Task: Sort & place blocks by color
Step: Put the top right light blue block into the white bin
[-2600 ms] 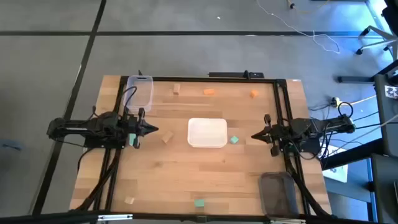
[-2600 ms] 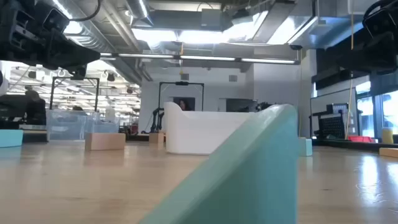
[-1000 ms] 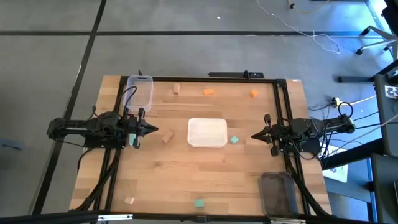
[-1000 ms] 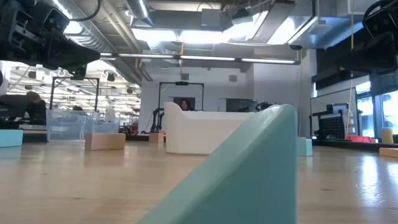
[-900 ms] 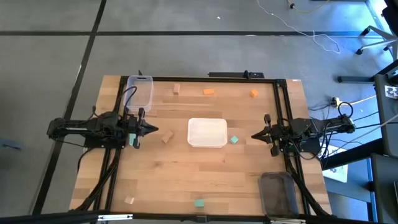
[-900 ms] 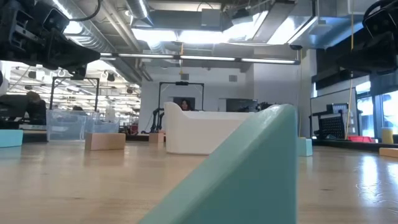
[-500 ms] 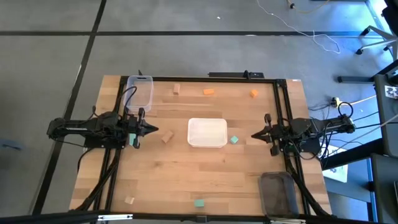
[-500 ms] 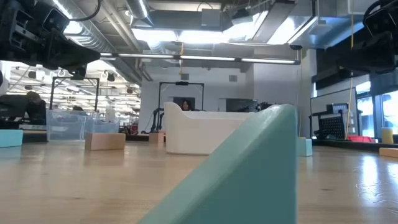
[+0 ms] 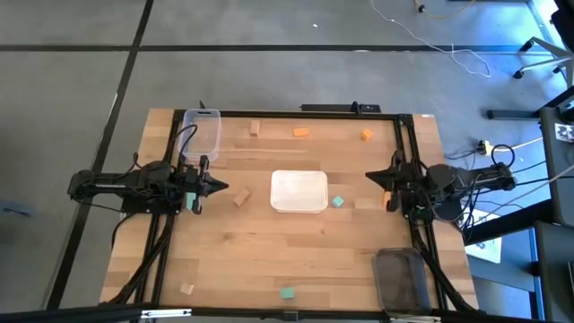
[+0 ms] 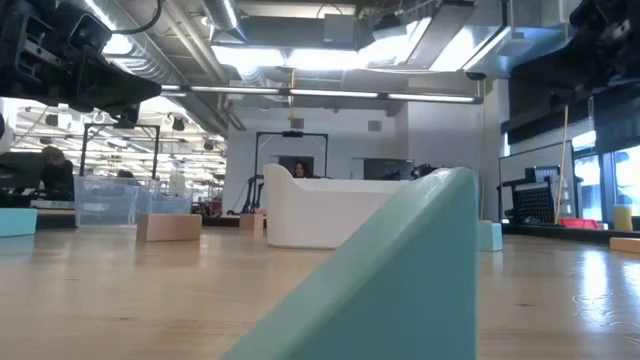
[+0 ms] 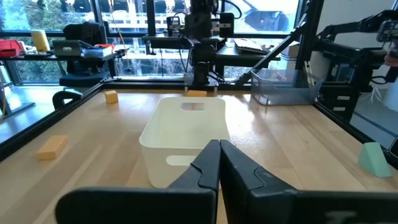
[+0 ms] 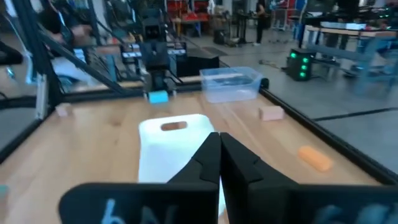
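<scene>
You have the small blocks scattered across the wooden table (image 9: 269, 260): a teal green block (image 9: 337, 202) sits just beside the right edge of the white square plastic tray (image 9: 299, 191) at the table's centre, turned cornerwise to it, and another teal block (image 9: 287, 292) lies by the near edge. A pale wood block (image 9: 239, 199) lies off the tray's left edge, slightly skewed, another pale block (image 9: 255, 128) stands near the far edge with its long axis running front to back, and a third (image 9: 186, 289) sits toward the near left corner. Two orange blocks (image 9: 301, 133) (image 9: 365, 135) lie along the far edge. A clear plastic tub (image 9: 203, 133) occupies the far left corner and a darker tub (image 9: 401, 278) the near right corner. Your left gripper (image 9: 221, 187) hovers at the left edge, pointing at the tray, fingers pressed together on nothing; your right gripper (image 9: 371, 180) hovers at the right edge, likewise closed and empty. No writing is legible.
</scene>
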Robot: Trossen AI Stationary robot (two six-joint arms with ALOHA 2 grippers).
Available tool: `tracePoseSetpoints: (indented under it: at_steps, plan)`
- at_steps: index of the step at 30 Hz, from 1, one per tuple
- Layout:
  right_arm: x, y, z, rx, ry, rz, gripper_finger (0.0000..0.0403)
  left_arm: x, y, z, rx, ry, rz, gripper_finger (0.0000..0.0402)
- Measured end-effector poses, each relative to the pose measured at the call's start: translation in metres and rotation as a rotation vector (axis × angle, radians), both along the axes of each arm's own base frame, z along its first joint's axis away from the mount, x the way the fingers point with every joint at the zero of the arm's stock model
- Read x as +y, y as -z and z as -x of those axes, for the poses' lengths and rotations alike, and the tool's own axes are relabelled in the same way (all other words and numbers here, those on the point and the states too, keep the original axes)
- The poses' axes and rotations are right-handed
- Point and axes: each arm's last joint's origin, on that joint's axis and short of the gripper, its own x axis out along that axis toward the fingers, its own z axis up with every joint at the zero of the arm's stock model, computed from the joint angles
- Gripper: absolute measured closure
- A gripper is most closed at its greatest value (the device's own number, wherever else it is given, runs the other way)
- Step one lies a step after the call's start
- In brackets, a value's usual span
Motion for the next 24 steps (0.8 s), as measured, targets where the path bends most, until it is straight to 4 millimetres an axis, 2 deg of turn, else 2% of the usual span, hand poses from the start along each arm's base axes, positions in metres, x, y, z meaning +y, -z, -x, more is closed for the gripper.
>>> tracePoseSetpoints:
  at_steps: [5,10,15,19,24]
  plan:
    - [-0.001,-0.03,-0.001,0.095,0.046,-0.024,0.0402,0.0,0.0,0.0,0.0,0.0,0.0,0.0401]
    - [0.001,-0.071,-0.008,0.2,0.068,-0.089,0.0402,0.0,0.0,0.0,-0.001,0.0,0.0,0.0401]
    - [0.002,-0.106,-0.015,0.34,0.138,-0.239,0.0402,0.0,0.0,0.0,-0.002,0.0,0.0,0.0401]
    - [0.003,-0.124,-0.017,0.415,0.223,-0.38,0.039,0.0,0.0,0.0,-0.004,-0.002,0.008,0.0401]
    - [0.003,-0.136,-0.018,0.457,0.303,-0.494,0.0384,0.0,-0.009,0.002,-0.022,-0.009,0.038,0.0401]
